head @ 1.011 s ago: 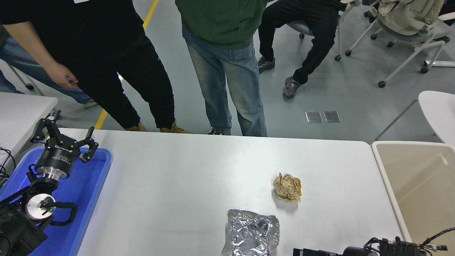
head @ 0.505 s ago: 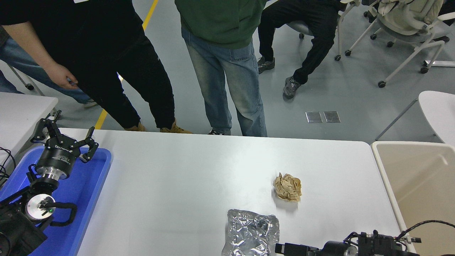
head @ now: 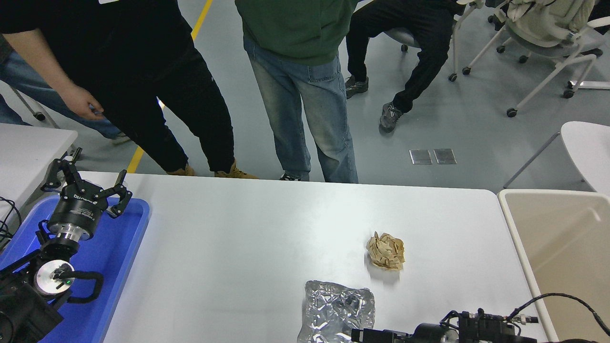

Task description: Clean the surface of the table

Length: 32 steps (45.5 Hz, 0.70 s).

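The white table surface (head: 228, 247) carries a crumpled brown paper ball (head: 385, 251) right of centre and a crumpled silver foil sheet (head: 337, 312) at the front edge. My right arm lies low along the bottom edge, and its gripper (head: 363, 335) sits just at the foil's front right corner, mostly cut off by the frame. My left gripper (head: 89, 183) is parked open and empty over the blue tray (head: 119, 257) at the lower left.
A beige bin (head: 562, 247) stands against the table's right end. Several people stand or sit at the far side, one hand (head: 83, 102) hanging at upper left. Another white table (head: 28, 147) is at far left, and chairs are at upper right.
My right arm has slid leftward along the bottom edge, its end now reaching the foil's front right corner. The left arm, paper ball and foil have not moved.
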Available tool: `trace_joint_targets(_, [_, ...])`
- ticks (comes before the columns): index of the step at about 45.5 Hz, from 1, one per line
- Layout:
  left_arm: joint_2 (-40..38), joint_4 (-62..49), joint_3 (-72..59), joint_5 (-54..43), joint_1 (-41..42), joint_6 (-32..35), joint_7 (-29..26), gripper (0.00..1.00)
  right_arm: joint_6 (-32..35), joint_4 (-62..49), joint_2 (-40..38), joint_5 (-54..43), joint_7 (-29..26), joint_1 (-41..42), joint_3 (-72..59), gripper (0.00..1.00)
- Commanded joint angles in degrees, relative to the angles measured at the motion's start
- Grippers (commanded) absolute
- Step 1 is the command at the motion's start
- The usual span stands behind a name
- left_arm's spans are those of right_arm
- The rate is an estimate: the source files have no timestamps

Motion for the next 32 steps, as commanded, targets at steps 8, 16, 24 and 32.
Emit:
trace_joint_targets(8, [0.0, 0.03, 0.0, -0.01, 0.0, 0.0, 0.08, 1.0, -0.77, -4.84, 4.13, -3.7, 0.0, -0.11, -0.01, 1.0])
trace_joint_targets(16, [0.0, -0.05, 0.0, -0.01, 0.0, 0.0, 0.07, 1.0, -0.77, -5.63, 5.62, -3.96, 0.0, -0.2, -1.41, 1.0])
trace_joint_targets(24, [0.0, -0.05, 0.0, -0.01, 0.0, 0.0, 0.07, 1.0, -1.39, -7.48, 7.73, -4.22, -0.18, -0.2, -2.03, 0.98])
trace_joint_targets(32, [0.0, 0.03, 0.0, -0.01, 0.0, 0.0, -0.01, 1.0, -1.39, -7.65, 7.91, -5.01, -1.49, 0.42, -2.03, 0.82])
